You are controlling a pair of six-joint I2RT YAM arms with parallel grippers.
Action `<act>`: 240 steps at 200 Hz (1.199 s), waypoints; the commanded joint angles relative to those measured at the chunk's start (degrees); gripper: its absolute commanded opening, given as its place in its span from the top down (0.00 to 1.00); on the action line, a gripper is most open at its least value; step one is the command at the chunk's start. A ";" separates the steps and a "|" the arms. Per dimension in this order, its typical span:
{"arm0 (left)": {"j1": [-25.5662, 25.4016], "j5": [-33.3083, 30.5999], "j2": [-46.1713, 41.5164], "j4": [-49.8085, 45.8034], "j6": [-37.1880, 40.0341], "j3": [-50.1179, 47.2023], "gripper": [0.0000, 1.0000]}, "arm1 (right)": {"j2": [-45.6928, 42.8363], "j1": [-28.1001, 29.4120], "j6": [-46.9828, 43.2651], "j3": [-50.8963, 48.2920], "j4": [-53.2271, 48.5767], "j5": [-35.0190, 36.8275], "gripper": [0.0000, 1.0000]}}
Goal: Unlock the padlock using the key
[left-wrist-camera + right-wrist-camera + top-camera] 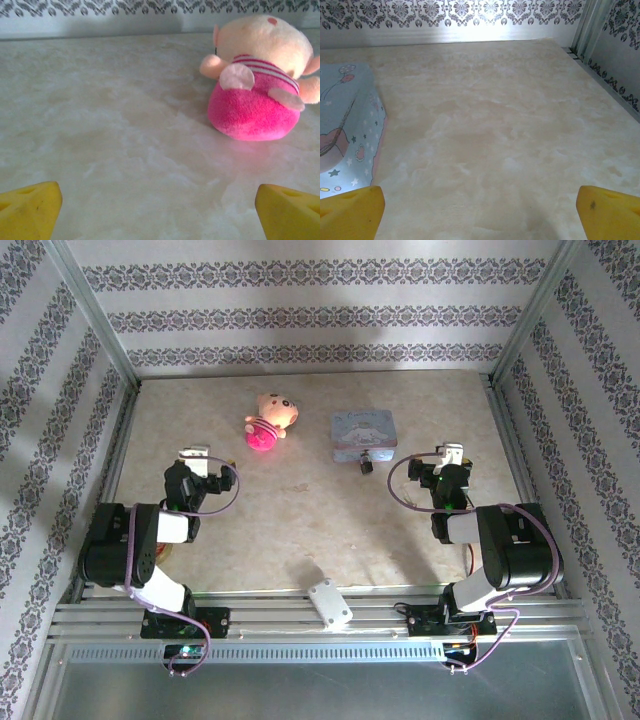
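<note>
Marble-look counter [300, 530]: blackish padlock [366, 464] at 6 o'clock of light-blue tin [363, 430], 9 o'clock from right hand [452, 452]; left hand [194, 453] 8 o'clock from pink plush [270, 420]; both spread wide, empty

Bright, washed-out light (glare along the back wall [485, 30]), soft shadows.

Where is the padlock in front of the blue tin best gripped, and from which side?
Probably across the dark body of the padlock, coming down from above on the near side: it lies just in front of the light-blue tin, which blocks the far side. The open right gripper is nearer. Shackle detail is too small to judge.
</note>
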 commanded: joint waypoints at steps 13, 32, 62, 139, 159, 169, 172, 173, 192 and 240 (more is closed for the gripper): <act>0.53 -3.98 -4.80 -2.52 -1.74 -0.90 0.01 | -2.25 -0.37 -0.02 1.76 -2.33 -0.49 0.02; 0.52 -5.91 -8.43 -6.21 -2.37 -0.67 0.01 | -4.69 -0.24 0.14 1.68 -4.22 0.48 0.02; 0.52 -7.74 -15.69 -14.12 -5.42 -0.08 0.01 | -10.87 -0.16 1.43 2.60 -12.57 2.62 0.02; -2.24 -2.63 -27.37 -20.87 -22.08 -1.00 0.01 | -25.66 5.32 14.46 15.33 -61.55 10.03 0.34; -3.43 -4.46 -28.80 -20.95 -26.61 -2.20 0.01 | -26.70 5.78 19.36 18.46 -72.80 9.18 0.39; -4.22 -4.87 -29.38 -21.70 -27.84 -2.32 0.01 | -27.00 5.97 21.50 18.79 -75.87 7.62 0.42; -4.55 -5.03 -29.53 -21.83 -28.05 -2.32 0.01 | -27.01 6.03 22.07 18.81 -76.63 7.19 0.42; -4.65 -5.02 -29.62 -22.01 -28.18 -2.27 0.01 | -27.02 6.10 22.35 18.81 -76.96 7.02 0.42; -7.29 -6.70 -30.40 -24.32 -29.03 -1.47 0.01 | -26.82 6.61 26.03 18.56 -80.88 3.77 0.46; -16.71 -11.95 -29.00 -25.11 -27.88 1.43 0.01 | -24.71 8.07 31.35 16.42 -83.54 -3.03 0.50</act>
